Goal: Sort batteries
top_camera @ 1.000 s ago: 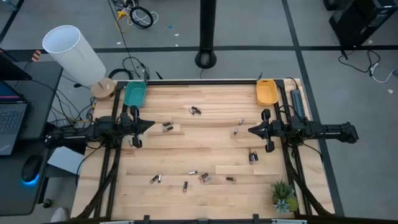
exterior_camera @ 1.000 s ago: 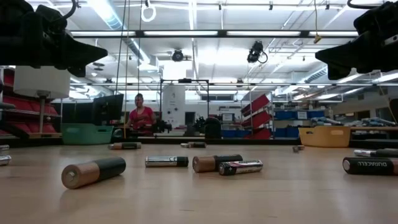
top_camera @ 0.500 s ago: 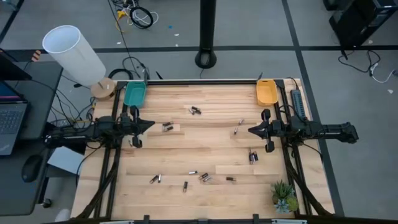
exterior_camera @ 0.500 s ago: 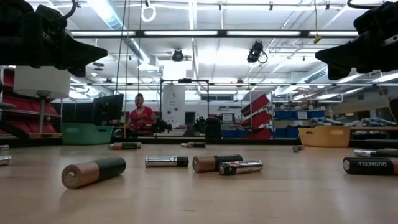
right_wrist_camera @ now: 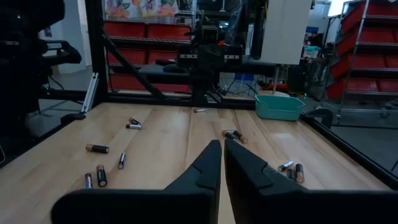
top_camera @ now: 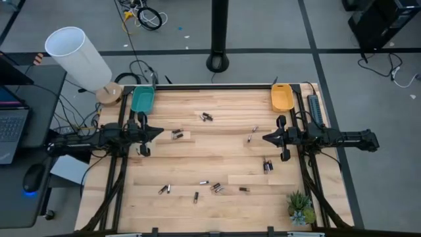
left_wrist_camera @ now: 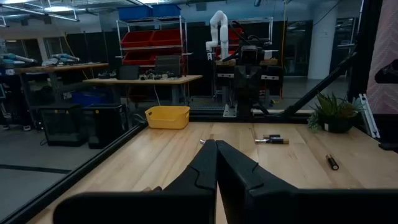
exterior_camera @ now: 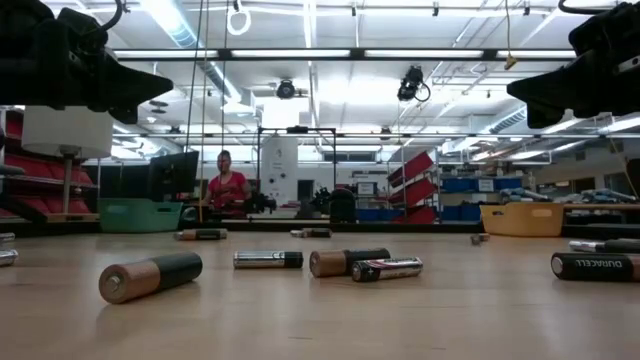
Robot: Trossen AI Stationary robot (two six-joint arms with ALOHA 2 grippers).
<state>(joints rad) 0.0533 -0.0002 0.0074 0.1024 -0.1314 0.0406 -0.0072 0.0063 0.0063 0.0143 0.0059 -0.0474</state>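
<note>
The batteries [top_camera: 207,117] lie scattered across the wooden surface [top_camera: 217,155], none of them in a tray. Taking the teal tray [top_camera: 142,100] at the far left corner as the mark: a group of three lies just off towards the surface's middle, a small pair [top_camera: 176,134] sits a little nearer the front, close to the left claw's tip. A loose row [top_camera: 215,187] stretches along the front edge, well apart from the teal tray, and in the low view these front cells [exterior_camera: 150,276] lie flat on their sides, a copper-topped one nearest the camera. Three more [top_camera: 268,165] rest on the far side from the teal tray, below the right claw, with a couple [top_camera: 252,135] just ahead of that claw's tip.

The left claw [top_camera: 158,132] hangs above the surface just in front of the teal tray, fingers pressed together, gripping nothing. The right claw [top_camera: 266,137] hovers across from it, below the orange tray [top_camera: 282,97], fingers likewise pressed together and empty. A potted plant [top_camera: 300,207] stands at the front corner farthest from the teal tray.
</note>
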